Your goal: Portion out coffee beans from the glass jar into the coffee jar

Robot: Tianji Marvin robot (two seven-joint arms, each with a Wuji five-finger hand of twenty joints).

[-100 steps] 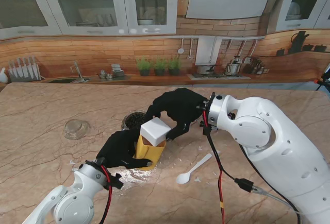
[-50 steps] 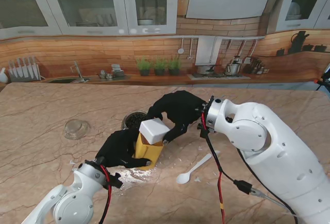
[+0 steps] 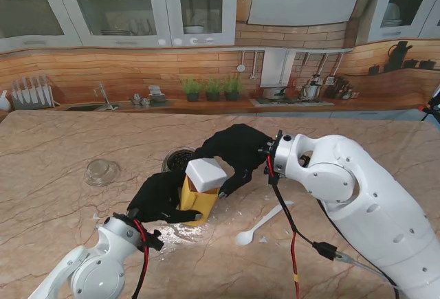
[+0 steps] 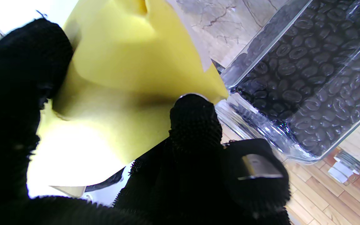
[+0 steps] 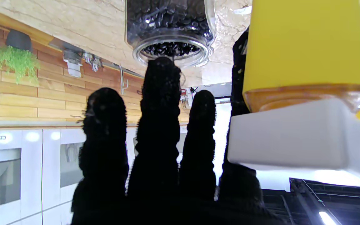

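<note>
- Two black-gloved hands crowd the yellow coffee jar [image 3: 199,201], hiding most of its body in the stand view; only its white lid [image 3: 207,173] and one yellow side show.
- The left hand [image 3: 159,199] wraps the jar's lower part, fingers [image 4: 195,122] pressed on its wall.
- The right hand [image 3: 237,151] reaches over the lid; whether it is actually pinching the lid cannot be told.
- The jar sits mid-table, its long axis tilted, lid end leaning toward the right hand.
- The glass jar [image 3: 179,159] of beans stands upright, open, just beyond it, partly hidden.
- A white spoon [image 3: 259,225] lies to the right.
</note>
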